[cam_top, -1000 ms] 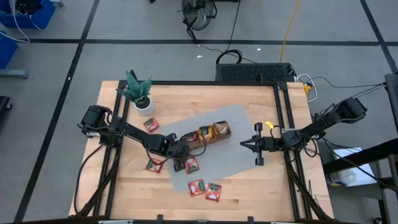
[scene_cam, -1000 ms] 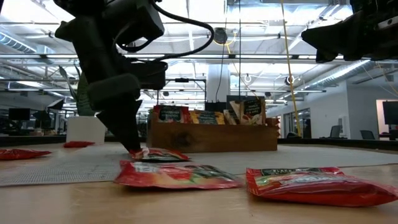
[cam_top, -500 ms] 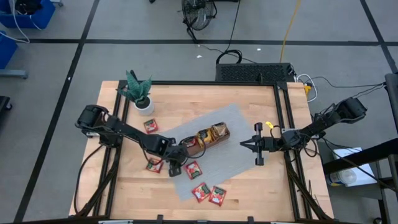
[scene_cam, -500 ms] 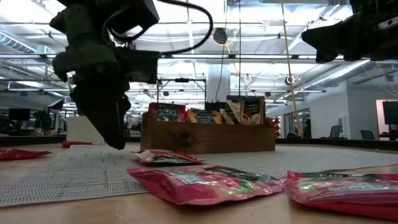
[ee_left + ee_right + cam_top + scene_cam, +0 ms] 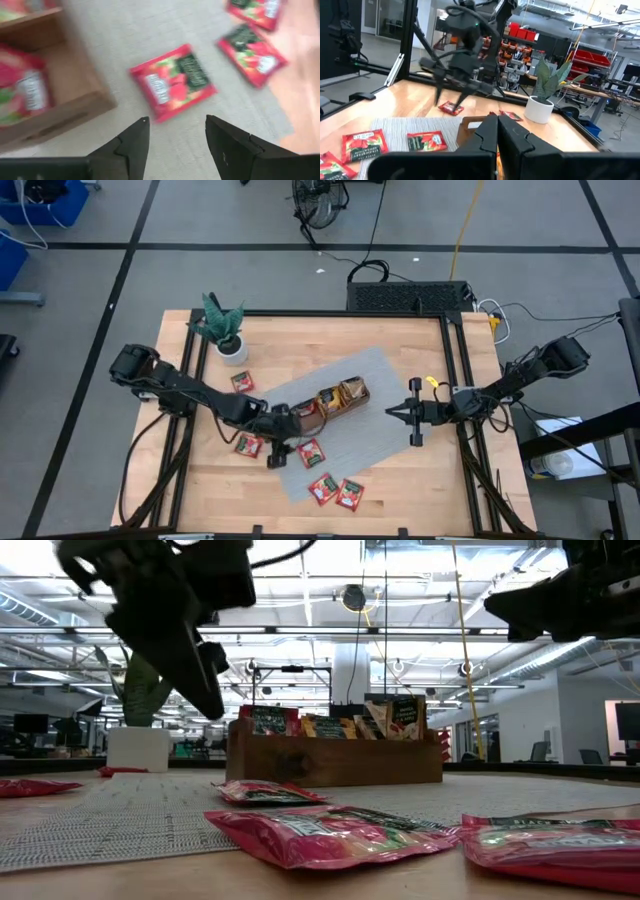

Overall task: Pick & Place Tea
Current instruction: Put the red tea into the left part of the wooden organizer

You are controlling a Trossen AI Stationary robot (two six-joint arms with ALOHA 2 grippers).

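**A:** Start with the big things. What lies on the table (image 5: 400, 480)?

**B:** A grey mat (image 5: 385, 430) runs slantwise across the middle. The wooden tray (image 5: 330, 402) stands on it at the centre, with sachets upright in its compartments. At eleven o'clock from the tray, near the table's far corner, stands a potted plant (image 5: 224, 330) in a white pot.

**A:** And the arms?

**B:** The left gripper (image 5: 277, 456) hangs above the mat's edge at about seven o'clock from the tray, fingers spread apart and nothing between them. In the left wrist view its two dark fingers (image 5: 131, 146) frame bare mat, with a red sachet (image 5: 173, 81) lying flat just beyond them. The right gripper (image 5: 412, 412) waits at three o'clock from the tray, its fingers pressed together on nothing.

**A:** Where is the loose tea?

**B:** That red sachet lies on the mat at six o'clock from the tray. Two more (image 5: 335, 491) lie touching at the mat's near corner. One (image 5: 248, 445) lies on bare wood at eight o'clock, just beside the left gripper, and another (image 5: 242, 381) at ten o'clock, near the plant.
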